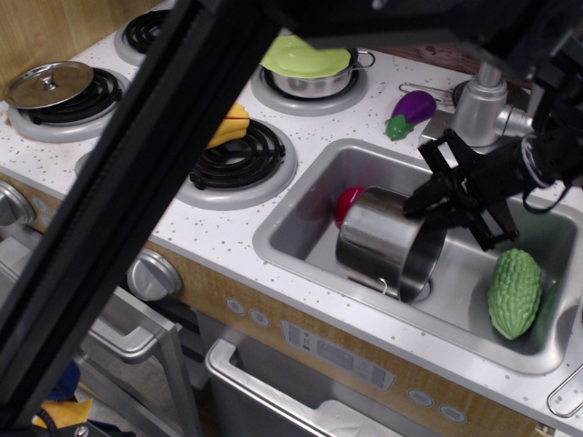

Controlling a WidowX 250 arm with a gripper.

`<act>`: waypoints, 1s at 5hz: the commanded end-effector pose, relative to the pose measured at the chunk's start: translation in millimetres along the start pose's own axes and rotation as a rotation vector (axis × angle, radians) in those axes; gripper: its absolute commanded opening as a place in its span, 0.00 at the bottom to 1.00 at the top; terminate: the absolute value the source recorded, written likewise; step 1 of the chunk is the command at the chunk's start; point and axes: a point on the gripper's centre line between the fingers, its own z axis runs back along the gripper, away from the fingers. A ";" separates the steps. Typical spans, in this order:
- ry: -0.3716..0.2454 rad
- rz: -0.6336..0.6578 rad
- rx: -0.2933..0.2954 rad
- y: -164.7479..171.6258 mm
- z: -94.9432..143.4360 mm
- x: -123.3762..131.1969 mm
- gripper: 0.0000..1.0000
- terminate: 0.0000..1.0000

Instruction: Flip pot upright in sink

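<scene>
The shiny steel pot point(378, 238) lies on its side in the sink point(293, 238), its mouth facing right and slightly down, with a thin wire loop handle at its lower rim. My black gripper point(448, 206) reaches in from the right and sits at the pot's upper rim. It looks shut on the rim, with one finger inside the mouth. The pot's inside is mostly hidden.
A red toy point(346, 201) lies just behind the pot. A green bumpy gourd point(515, 293) lies at the sink's right end. The faucet point(480, 102) and a purple eggplant point(412, 111) stand behind the sink. A shallower pot with a lime plate point(308, 60) sits on a burner. A dark arm bar point(155, 182) crosses the foreground.
</scene>
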 end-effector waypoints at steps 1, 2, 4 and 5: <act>-0.042 0.034 -0.117 37.3 39.2 3.5 0.00 0.00; -0.049 0.066 -0.169 42.7 42.0 5.8 0.00 0.00; -0.126 0.155 -0.320 47.0 32.6 4.7 0.00 0.00; -0.178 0.193 -0.447 45.6 16.5 -0.6 0.00 0.00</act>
